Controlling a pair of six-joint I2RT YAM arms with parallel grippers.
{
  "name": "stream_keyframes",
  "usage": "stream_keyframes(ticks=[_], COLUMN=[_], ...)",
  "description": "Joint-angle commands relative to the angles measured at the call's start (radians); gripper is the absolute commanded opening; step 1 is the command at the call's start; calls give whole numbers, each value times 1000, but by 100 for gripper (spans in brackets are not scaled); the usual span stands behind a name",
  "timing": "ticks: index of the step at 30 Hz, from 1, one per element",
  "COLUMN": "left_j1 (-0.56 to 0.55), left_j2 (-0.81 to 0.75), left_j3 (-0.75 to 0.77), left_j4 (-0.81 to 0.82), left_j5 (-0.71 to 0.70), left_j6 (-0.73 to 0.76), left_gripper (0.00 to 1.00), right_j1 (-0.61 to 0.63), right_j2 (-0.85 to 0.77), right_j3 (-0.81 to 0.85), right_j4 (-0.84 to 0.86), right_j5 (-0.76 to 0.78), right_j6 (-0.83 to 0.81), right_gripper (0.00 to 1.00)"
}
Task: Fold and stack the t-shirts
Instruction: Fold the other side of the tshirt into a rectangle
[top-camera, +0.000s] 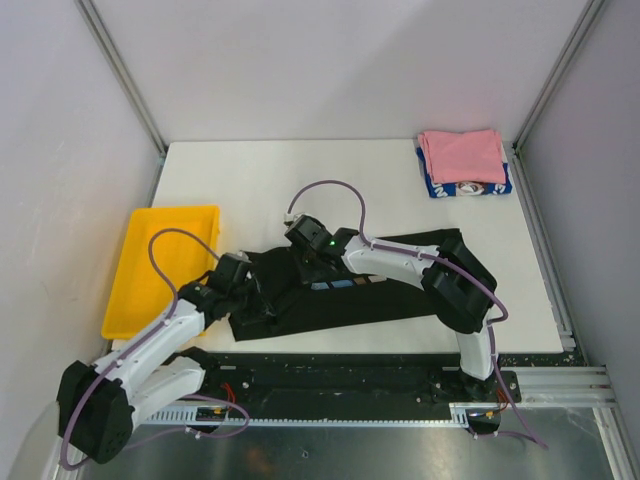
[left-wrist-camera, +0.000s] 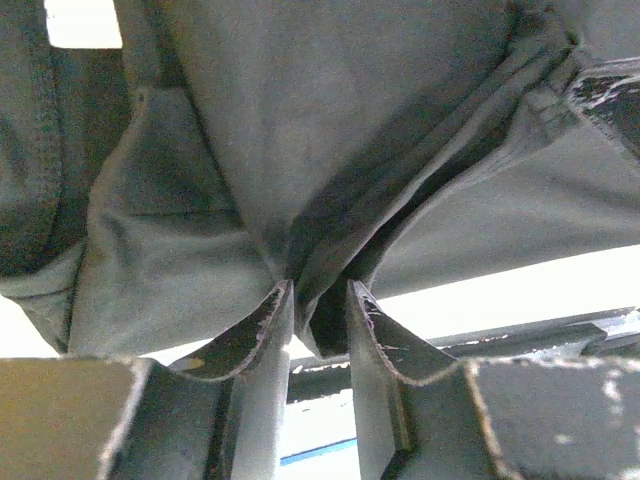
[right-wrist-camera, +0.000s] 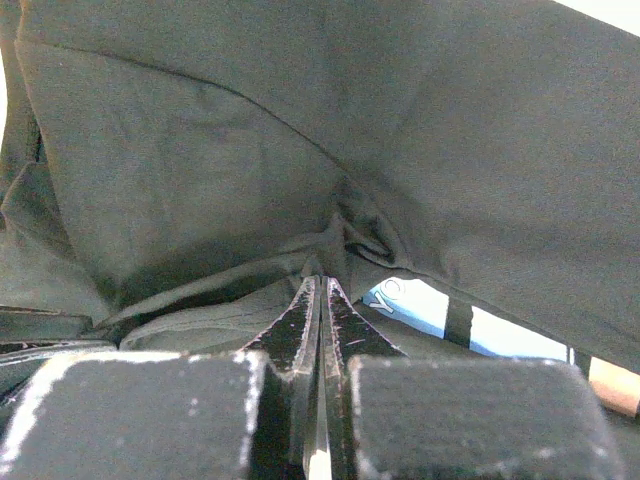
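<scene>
white bench (top-camera: 300, 170), enclosed by pale walls on three sides, viewed from above.

progress: two shirts are found folded and stacked at the far right corner, the pink t-shirt (top-camera: 461, 155) laid on top of the blue-and-white t-shirt (top-camera: 470, 189). that part is judged complete. the black t-shirt (top-camera: 385, 303) is found along the near edge, stretched as a long dark band from left of centre towards the right. no finished fold is shown, and its left portion is hidden under both arms. folding this shirt and adding it to the stack is judged to remain. a yellow tray (top-camera: 145, 290) is noted at the left edge and is not involved.

left gripper (left-wrist-camera: 318, 290): the jaws are seen partly apart, with a thick gathered fold of black cloth lying between them. creases run down into the tips, but the cloth is judged to be not yet grasped.

right gripper (right-wrist-camera: 322, 280): the jaws are seen clenched, tips almost together, with a thin pinch of the same black cloth caught at the tips and pleats drawn towards them. part of the blue print is glimpsed beneath the raised cloth.
</scene>
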Motion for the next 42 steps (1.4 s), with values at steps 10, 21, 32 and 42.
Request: stream_keyframes(ticks=[10, 21, 32, 42], left_j1=[-83, -89, -89, -89], left_j2=[-27, -62, -63, -26], left_j3=[-30, 43, 71, 81], left_j4=[-13, -72, -100, -102], left_j5=[-78, -82, -96, -130], left_j6=[-109, -77, -51, -49], left_gripper=[29, 0, 0, 0], right_j1=[-9, -8, 20, 76], right_j2=[-44, -142, -264, -284], right_j3=[0, -102, -242, -292], right_j4=[3, 8, 20, -13], right_j5=[17, 59, 105, 154], right_j6=[22, 36, 91, 181], right_gripper=[0, 0, 0, 0])
